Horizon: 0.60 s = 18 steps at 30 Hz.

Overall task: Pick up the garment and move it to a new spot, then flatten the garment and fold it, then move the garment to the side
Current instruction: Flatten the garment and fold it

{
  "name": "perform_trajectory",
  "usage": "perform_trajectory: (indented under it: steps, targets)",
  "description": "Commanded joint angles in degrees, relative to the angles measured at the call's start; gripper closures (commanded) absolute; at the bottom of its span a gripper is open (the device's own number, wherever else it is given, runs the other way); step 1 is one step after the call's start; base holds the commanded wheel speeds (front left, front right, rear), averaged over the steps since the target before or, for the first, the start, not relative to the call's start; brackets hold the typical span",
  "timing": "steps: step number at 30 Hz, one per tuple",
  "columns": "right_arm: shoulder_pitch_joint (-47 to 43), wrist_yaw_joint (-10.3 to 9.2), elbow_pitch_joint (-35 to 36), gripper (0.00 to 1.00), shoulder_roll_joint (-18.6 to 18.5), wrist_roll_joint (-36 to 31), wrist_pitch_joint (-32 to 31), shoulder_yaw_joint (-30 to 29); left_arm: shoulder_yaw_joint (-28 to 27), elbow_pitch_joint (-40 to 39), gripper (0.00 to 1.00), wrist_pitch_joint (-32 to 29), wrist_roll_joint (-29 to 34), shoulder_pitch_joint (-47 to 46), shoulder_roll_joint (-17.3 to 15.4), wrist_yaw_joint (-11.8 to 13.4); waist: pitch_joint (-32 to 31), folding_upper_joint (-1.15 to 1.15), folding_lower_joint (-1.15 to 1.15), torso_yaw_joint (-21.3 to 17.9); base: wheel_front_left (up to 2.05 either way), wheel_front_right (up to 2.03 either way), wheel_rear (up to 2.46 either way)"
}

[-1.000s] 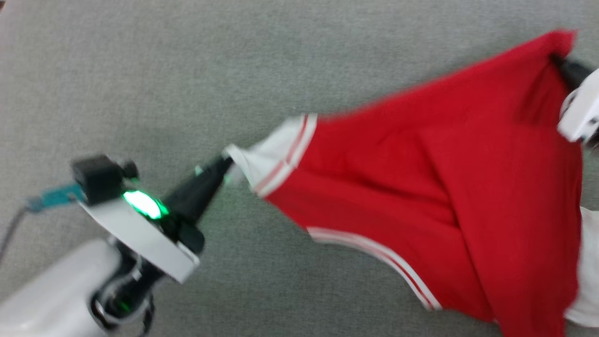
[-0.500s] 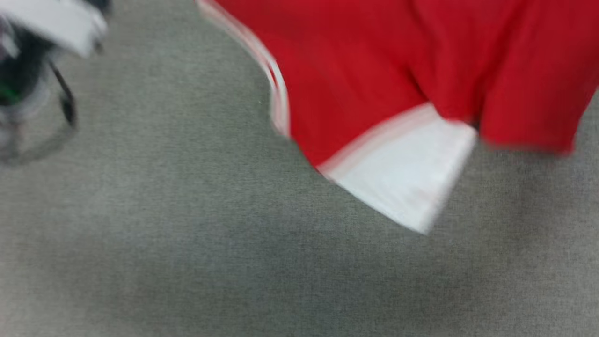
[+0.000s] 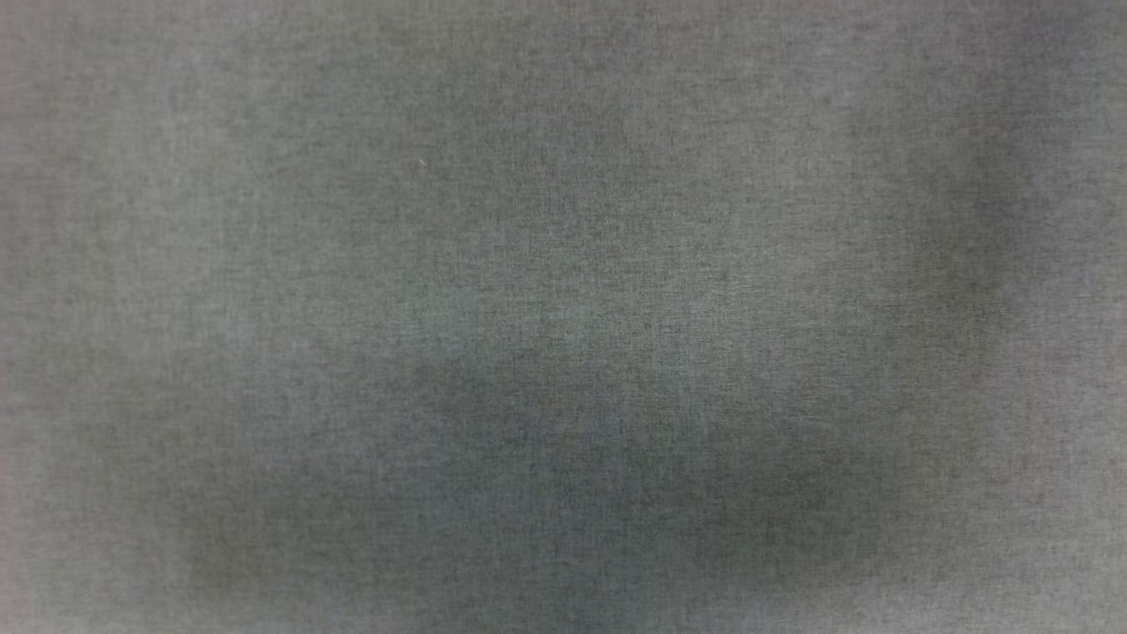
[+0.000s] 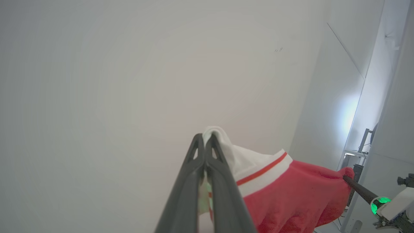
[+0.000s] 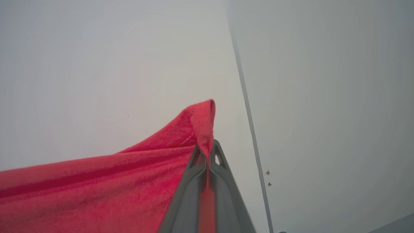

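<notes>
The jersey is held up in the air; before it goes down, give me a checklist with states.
1. The left gripper shut on the garment, at its white sleeve: ok.
2. The right gripper shut on a red edge: ok.
3. The garment spans between both grippers: ok.
4. Hanging lower part clear of the grey surface: cannot tell.
5. Landing area on the grey surface free: ok.

Below me: the grey surface (image 3: 563, 176) lies bare under soft shadows, with room to pass over it.
Between my grippers: the garment (image 4: 291, 194) stretches from my left gripper (image 4: 204, 139) to my right gripper (image 5: 207, 149), both clamped on it, and bars that line.
Ahead of my fingertips: open air, then a white wall (image 4: 97, 81).
Past my right gripper: a metal stand (image 4: 357, 155) against the wall.
</notes>
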<state>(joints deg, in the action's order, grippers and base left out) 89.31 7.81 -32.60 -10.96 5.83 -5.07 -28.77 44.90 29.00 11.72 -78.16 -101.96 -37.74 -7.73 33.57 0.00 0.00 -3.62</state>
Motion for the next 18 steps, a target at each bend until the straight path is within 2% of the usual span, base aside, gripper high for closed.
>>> perform_trajectory:
  steps: [1, 6, 11, 14, 18]
  targets:
    - [-0.63, -0.58, -1.13, 1.0, -1.01, -0.79, 0.93, -1.3, -0.22, 0.52, 1.0, 0.94, -1.43, 0.92, -1.68, 0.46, 0.86, 0.0, 0.0, -0.13, 0.0, 0.0, 0.0]
    - [-5.72, -0.53, -4.12, 1.0, -0.16, 0.32, 2.49, 1.3, 3.08, -4.04, 1.0, 2.09, -4.43, 8.56, -2.74, 0.35, 1.61, 0.0, 0.0, 0.56, 0.0, 0.0, 0.0]
    - [-15.54, -0.37, -1.77, 1.0, -0.12, 4.02, 2.63, 7.03, 4.26, -12.04, 1.0, 3.28, -7.59, 20.47, -3.37, 0.32, 1.19, 0.0, 0.0, 1.13, 0.0, 0.0, 0.0]
    - [-22.54, -0.36, 1.19, 1.0, -0.88, 7.34, 1.4, 10.74, 2.93, -18.42, 1.0, 3.45, -8.74, 28.26, -4.96, 0.32, 0.62, 0.0, 0.0, 1.42, 0.0, 0.0, 0.0]
    - [-33.3, -0.36, 8.01, 1.0, -1.83, 12.26, -0.81, 13.3, -3.19, -24.6, 1.0, 3.5, -7.45, 40.09, -4.48, 0.32, -0.63, 0.0, 0.0, 1.87, 0.0, 0.0, 0.0]
